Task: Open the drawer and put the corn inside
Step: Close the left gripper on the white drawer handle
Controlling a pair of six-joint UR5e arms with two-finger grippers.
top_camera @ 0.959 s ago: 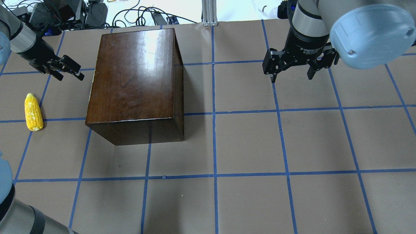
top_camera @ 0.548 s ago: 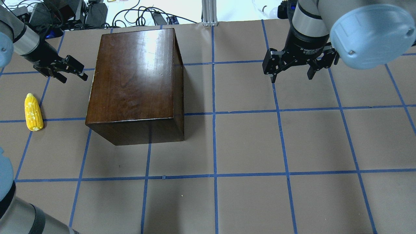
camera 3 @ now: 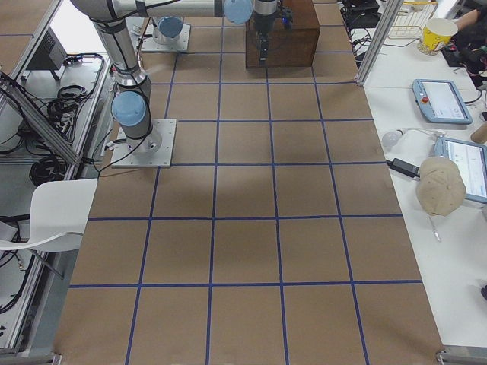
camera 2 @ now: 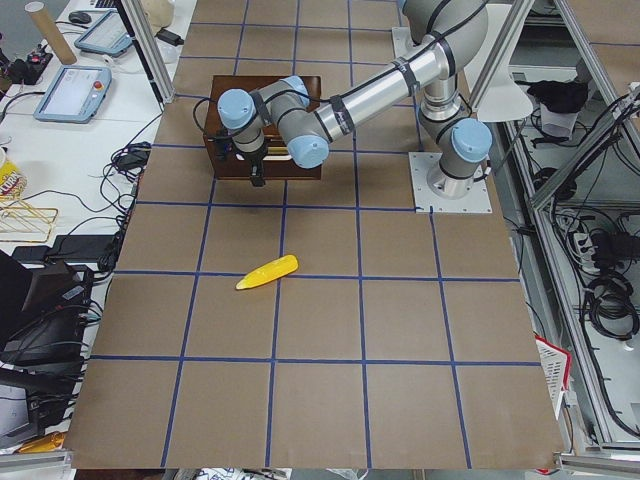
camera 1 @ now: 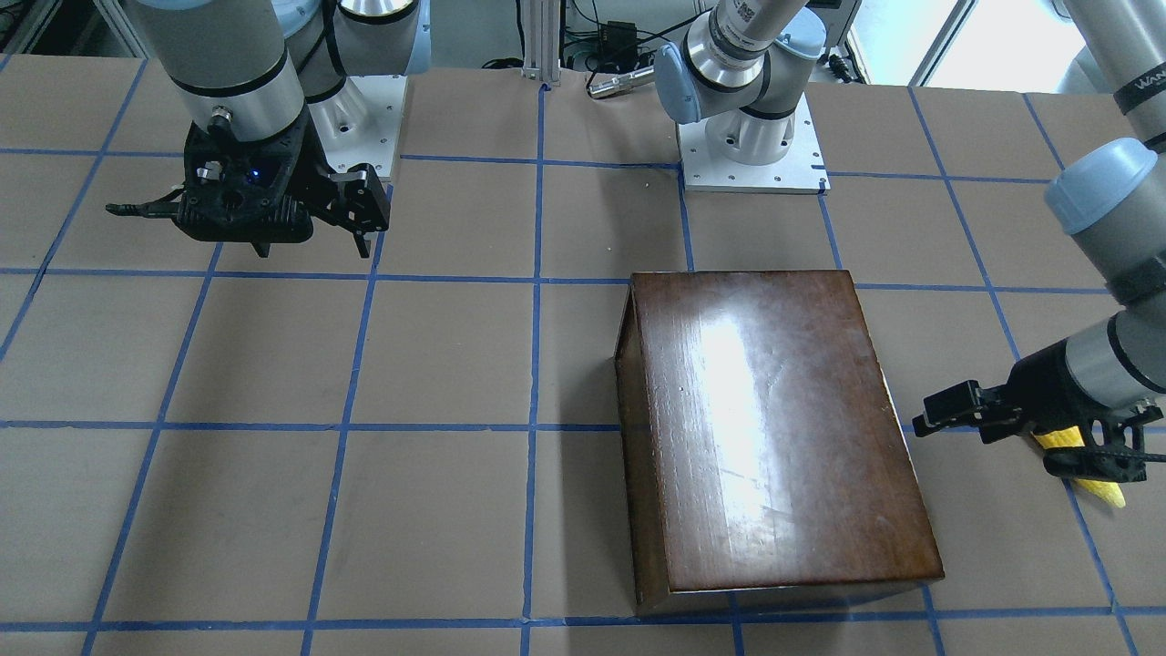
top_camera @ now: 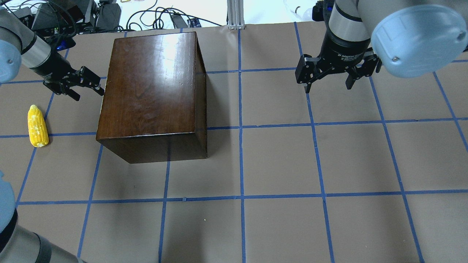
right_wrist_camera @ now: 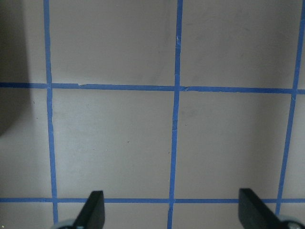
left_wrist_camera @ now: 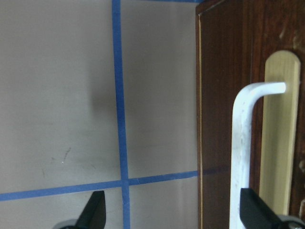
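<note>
The glossy dark-brown box [top_camera: 150, 87] stands on the table's left half and also shows in the front-facing view [camera 1: 774, 428]. Its drawer is shut. The left wrist view shows the drawer's dark front panel [left_wrist_camera: 224, 119] with a white handle [left_wrist_camera: 243, 143]. The yellow corn [top_camera: 37, 126] lies on the table left of the box, partly hidden by my left arm in the front-facing view [camera 1: 1098, 492]. My left gripper [top_camera: 87, 86] [camera 1: 956, 415] [left_wrist_camera: 174, 212] is open and empty, close to the box's left face. My right gripper [top_camera: 327, 82] [camera 1: 314, 241] [right_wrist_camera: 171, 212] is open and empty over bare table at the far right.
The brown table surface [top_camera: 278, 164] carries a blue tape grid. Cables and equipment [top_camera: 109, 14] lie beyond the far edge. An aluminium post [top_camera: 236, 14] stands at the far middle. The arm bases [camera 1: 751, 146] are on the robot's side.
My left gripper has moved right and slightly nearer, closing in on the box's left face. The right gripper, box and corn have not moved.
</note>
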